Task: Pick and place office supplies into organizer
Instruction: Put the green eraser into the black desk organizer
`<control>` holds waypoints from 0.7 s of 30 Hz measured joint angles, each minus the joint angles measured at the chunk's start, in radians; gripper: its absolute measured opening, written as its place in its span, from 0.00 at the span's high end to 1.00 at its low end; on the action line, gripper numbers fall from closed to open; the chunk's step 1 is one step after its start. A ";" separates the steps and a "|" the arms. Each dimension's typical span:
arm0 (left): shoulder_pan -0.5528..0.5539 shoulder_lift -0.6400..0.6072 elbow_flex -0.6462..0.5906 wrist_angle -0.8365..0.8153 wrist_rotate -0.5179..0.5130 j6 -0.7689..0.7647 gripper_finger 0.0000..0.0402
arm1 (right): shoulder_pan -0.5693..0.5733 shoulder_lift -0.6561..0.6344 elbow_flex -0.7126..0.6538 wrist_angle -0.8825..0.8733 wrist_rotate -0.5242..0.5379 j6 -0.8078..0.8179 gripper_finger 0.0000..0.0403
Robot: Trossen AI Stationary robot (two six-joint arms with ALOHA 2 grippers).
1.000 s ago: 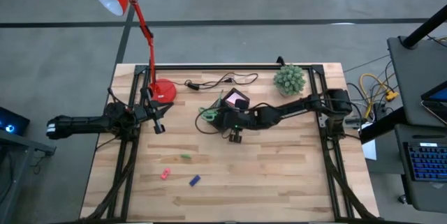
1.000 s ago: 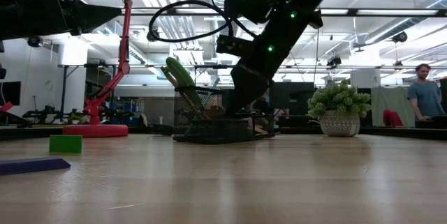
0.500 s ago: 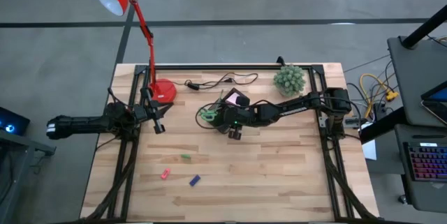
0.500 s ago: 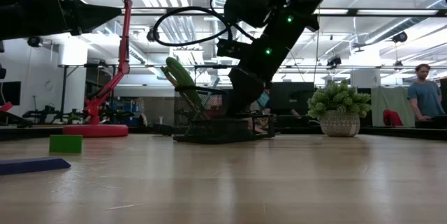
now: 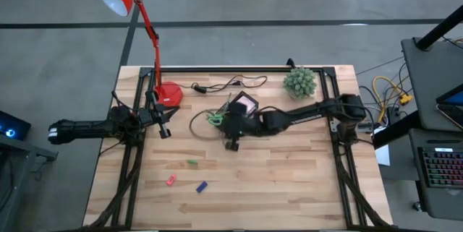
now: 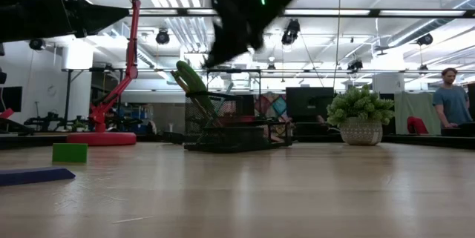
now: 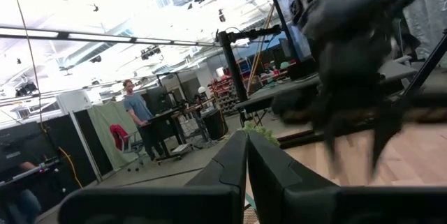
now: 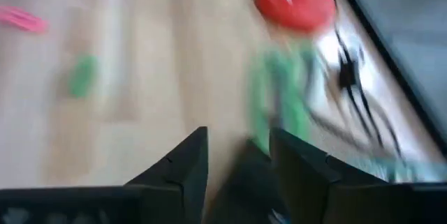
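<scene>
Organizer (image 5: pixel 243 107): small black tray, flat on worktop, just behind right hand (image 5: pixel 232 144); pink pad (image 5: pixel 247 104) showing in it from above. Green-handled scissors (image 6: pixel 191 81) stand tilted at organizer's side nearer left hand (image 5: pixel 163 131). Green piece (image 5: pixel 192 162), pink piece (image 5: pixel 171 180), blue piece (image 5: pixel 202 186) lie loose on worktop, well apart from both hands, on near side of right hand.

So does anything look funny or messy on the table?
A bit. The green-handled scissors lean out of the organizer at a slant instead of lying inside. Three small pieces, green, pink and blue, lie loose on the table, away from the organizer.
</scene>
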 joint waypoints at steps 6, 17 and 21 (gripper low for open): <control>0.000 0.000 0.000 0.000 0.000 0.000 1.00 | 0.137 -0.022 0.081 -0.004 0.044 -0.107 0.71; 0.000 0.003 0.000 -0.009 0.000 -0.002 1.00 | 0.365 -0.337 -0.285 0.093 0.393 0.108 0.86; 0.000 0.003 0.000 -0.009 0.000 -0.003 1.00 | 0.447 -0.507 -0.546 0.307 0.474 0.079 0.89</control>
